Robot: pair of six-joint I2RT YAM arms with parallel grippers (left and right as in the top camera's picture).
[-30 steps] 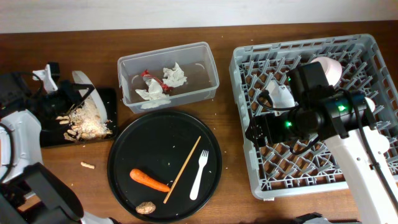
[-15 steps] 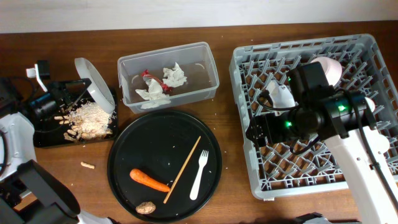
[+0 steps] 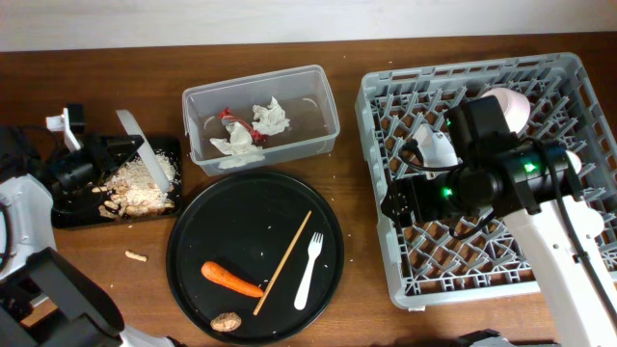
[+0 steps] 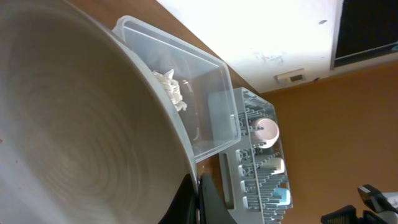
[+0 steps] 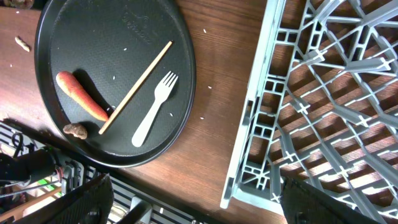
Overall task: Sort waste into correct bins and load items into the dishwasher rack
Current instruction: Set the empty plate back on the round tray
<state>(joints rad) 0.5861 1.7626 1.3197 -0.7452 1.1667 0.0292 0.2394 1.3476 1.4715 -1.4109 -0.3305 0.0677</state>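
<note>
My left gripper point(image 3: 94, 154) is shut on the rim of the pale plate-bowl point(image 3: 135, 145) and holds it on edge over the shallow black bin point(image 3: 67, 214), where beige food scraps point(image 3: 145, 183) lie heaped. In the left wrist view the plate-bowl point(image 4: 81, 124) fills the left half of the frame, its rim pinched between the fingers point(image 4: 211, 202). The clear bin point(image 3: 318, 106) holds napkins point(image 3: 265, 120) and a red wrapper point(image 3: 227, 115). Carrot point(image 3: 231, 280), nut lump point(image 3: 227, 322), wooden stick point(image 3: 282, 262) and fork point(image 3: 308, 270) lie on the round tray point(image 3: 241, 222). My right gripper point(image 5: 199, 205) hangs open over the dishwasher rack point(image 3: 371, 145).
The rack carries a pink bowl point(image 3: 511, 104) and a white cup point(image 3: 434, 145); a blue cup point(image 4: 280, 198) shows in the left wrist view. One loose scrap point(image 3: 135, 255) lies on the table left of the round tray.
The left gripper has turned the plate-bowl from steeply tilted to edge-on above the black bin and shifted it slightly. The right arm has not moved.
</note>
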